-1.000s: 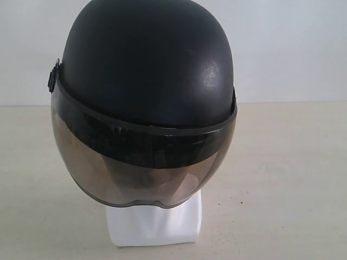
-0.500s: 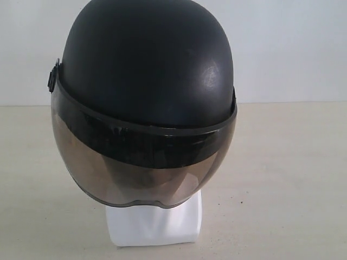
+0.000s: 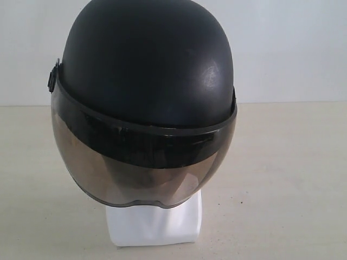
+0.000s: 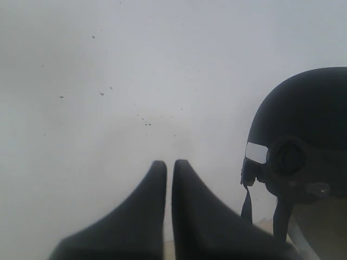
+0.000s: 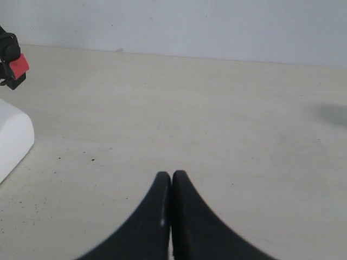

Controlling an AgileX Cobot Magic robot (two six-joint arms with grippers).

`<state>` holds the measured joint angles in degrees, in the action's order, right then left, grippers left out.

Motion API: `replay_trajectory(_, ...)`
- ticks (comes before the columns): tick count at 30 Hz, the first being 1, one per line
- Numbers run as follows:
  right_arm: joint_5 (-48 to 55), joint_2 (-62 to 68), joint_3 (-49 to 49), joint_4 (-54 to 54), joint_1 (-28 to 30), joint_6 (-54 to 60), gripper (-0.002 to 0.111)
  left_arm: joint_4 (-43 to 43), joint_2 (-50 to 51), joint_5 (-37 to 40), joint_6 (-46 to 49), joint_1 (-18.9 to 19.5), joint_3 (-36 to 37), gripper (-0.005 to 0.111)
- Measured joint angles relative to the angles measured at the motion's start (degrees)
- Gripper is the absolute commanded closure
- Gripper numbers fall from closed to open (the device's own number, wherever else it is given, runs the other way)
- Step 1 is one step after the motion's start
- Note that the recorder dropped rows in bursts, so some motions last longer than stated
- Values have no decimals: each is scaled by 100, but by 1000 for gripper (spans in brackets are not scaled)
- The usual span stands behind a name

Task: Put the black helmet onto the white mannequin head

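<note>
The black helmet (image 3: pixel 146 70) sits on top of the white mannequin head, its smoky visor (image 3: pixel 141 173) down over the face. Only the head's white neck and base (image 3: pixel 154 225) show below the visor. The left wrist view catches the helmet (image 4: pixel 309 119) from the side, with a strap hanging down. My left gripper (image 4: pixel 169 162) is shut, empty, and well apart from the helmet. My right gripper (image 5: pixel 171 174) is shut with nothing in it, over the bare table. The white base corner (image 5: pixel 13 135) and the red strap buckle (image 5: pixel 19 67) lie off to its side.
A beige tabletop (image 3: pixel 287 179) spreads around the mannequin, with a plain white wall (image 3: pixel 293 49) behind it. Neither arm shows in the exterior view.
</note>
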<state>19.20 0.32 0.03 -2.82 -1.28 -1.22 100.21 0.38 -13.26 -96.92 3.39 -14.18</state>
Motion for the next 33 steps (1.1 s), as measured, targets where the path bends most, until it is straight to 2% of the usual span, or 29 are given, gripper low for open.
replay_trajectory(16, 13, 0, 0, 58, 0, 166, 108, 0, 0, 0, -4, 0, 0, 102)
replay_trajectory(22, 13, 0, 0, 80, 235, 166, 108, 0, 0, 0, -4, 0, 0, 102)
replay_trajectory(33, 13, 0, 0, 80, 245, 166, 108, 0, 0, 0, -4, 0, 0, 102)
